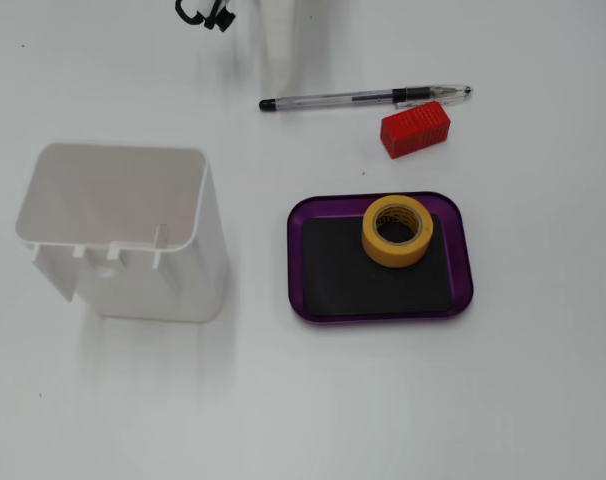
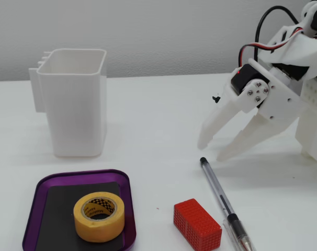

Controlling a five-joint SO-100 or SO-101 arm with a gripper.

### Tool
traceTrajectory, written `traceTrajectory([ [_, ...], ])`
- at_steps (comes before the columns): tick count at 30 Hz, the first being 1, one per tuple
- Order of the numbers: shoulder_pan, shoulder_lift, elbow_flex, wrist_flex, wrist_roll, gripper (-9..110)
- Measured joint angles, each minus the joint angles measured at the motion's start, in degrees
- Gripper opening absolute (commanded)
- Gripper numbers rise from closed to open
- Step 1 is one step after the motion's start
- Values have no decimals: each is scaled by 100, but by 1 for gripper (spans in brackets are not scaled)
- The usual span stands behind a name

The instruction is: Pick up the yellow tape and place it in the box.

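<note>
Tape first, since it sits nearest the low camera: the yellow tape (image 2: pixel 99 216) lies flat, hole up, on the black floor of the box (image 2: pixel 33 196), which rests close to the bench's near edge in that fixed view. In the fixed view from above, the roll (image 1: pixel 397 230) sits against the rim of the box (image 1: pixel 296 262) that faces the red block (image 1: pixel 416 129) and the pen (image 1: pixel 363 97), not at the tray's middle. Judged from how things lie, the placing looks done.

Just beside the tray, toward the bench's right edge in the low view, the red block (image 2: pixel 196 225) and the pen (image 2: pixel 222 199) lie side by side, the pen's long axis running away from the camera. Past the pen's dark tip hangs the pincer (image 2: pixel 212 148), fingers spread apart and holding nothing, tips aimed down at bare bench (image 2: pixel 158 125). The tape lies from it back toward the near edge and off to the left, with pen and block between; a ring has no long axis to favour.

Farthest, near the bench's back-left, stands the empty white bin (image 2: pixel 74 100), well apart from the pincer.
</note>
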State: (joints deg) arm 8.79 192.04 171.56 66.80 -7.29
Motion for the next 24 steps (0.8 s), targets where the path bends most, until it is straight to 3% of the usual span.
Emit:
traceTrajectory([
  [9,0,0,299,-9,606,8],
  [13,0,0,308,-9,800,-1],
  [24,-747,0,308,-9,870,-1],
])
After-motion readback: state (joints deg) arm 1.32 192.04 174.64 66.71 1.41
